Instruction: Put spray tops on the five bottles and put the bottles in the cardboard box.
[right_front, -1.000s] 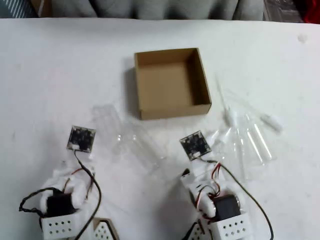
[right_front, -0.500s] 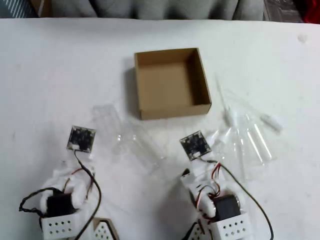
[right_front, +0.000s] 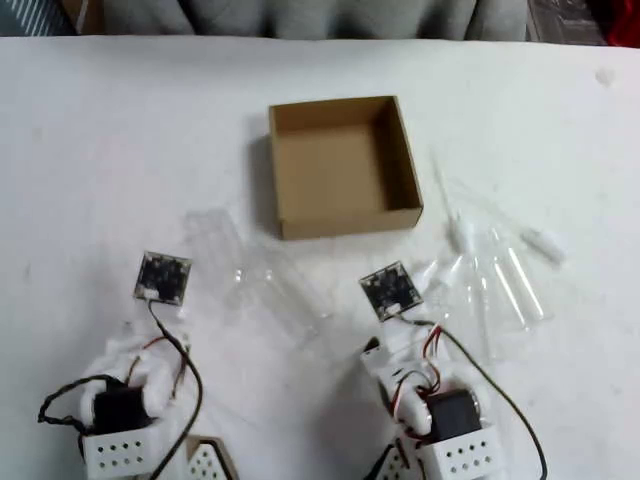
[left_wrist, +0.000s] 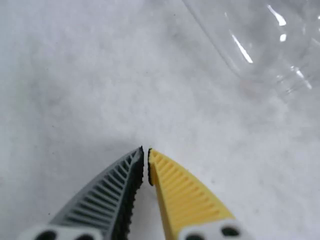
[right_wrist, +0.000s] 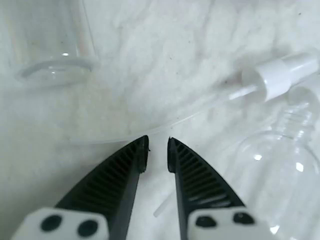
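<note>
The open cardboard box (right_front: 345, 165) sits mid-table. Clear bottles lie on their sides: some left of centre (right_front: 270, 285), others in a group at the right (right_front: 500, 285). Two white spray tops (right_front: 462, 236) (right_front: 543, 243) lie near the right group. My left gripper (left_wrist: 146, 154) is shut on nothing, tips low over the white cloth, with a clear bottle (left_wrist: 260, 35) beyond them. My right gripper (right_wrist: 157, 145) stands slightly open and empty. Just ahead of its tips runs the thin tube of a spray top (right_wrist: 280, 75), beside an uncapped bottle neck (right_wrist: 285, 150).
Both arms' wrists show over the near part of the table, with black cables looping beside them. White cloth (right_front: 120, 130) covers the table. Another clear bottle (right_wrist: 50, 45) lies farther ahead of my right gripper.
</note>
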